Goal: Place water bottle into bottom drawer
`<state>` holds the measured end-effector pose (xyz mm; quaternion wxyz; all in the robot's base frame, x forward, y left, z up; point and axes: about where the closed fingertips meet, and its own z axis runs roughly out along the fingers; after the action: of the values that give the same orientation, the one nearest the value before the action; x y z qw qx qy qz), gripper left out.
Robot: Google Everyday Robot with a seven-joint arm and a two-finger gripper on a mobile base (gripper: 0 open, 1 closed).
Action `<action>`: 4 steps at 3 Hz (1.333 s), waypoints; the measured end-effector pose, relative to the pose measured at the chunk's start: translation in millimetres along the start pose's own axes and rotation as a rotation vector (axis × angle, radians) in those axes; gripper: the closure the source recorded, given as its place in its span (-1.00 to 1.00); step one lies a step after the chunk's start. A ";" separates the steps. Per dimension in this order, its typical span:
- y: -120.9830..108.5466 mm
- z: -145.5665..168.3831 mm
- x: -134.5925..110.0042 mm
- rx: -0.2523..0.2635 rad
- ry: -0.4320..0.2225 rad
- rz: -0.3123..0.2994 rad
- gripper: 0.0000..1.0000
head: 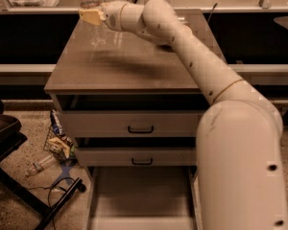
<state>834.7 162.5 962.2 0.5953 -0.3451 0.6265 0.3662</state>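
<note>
your claw is at the counter's far left corner, and it looks closed on the bottle high on its body. the bottom drawer stands open, well below. with so high a grip on slick ribbed plastic, a quick swing down could twist the bottle loose. it could also clip the counter edge on the way.

Two bottles, one tool at one of them over one cabinet, two handled drawers, one bottom drawer.
</note>
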 end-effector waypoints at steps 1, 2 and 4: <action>15.0 -44.4 -24.6 -0.043 -0.015 -0.030 1.00; 41.1 -102.8 -41.7 -0.071 -0.033 -0.060 1.00; 129.5 -182.0 -45.4 -0.081 -0.135 -0.059 1.00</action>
<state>635.0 68.0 1018.0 0.6321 -0.3618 0.5592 0.3961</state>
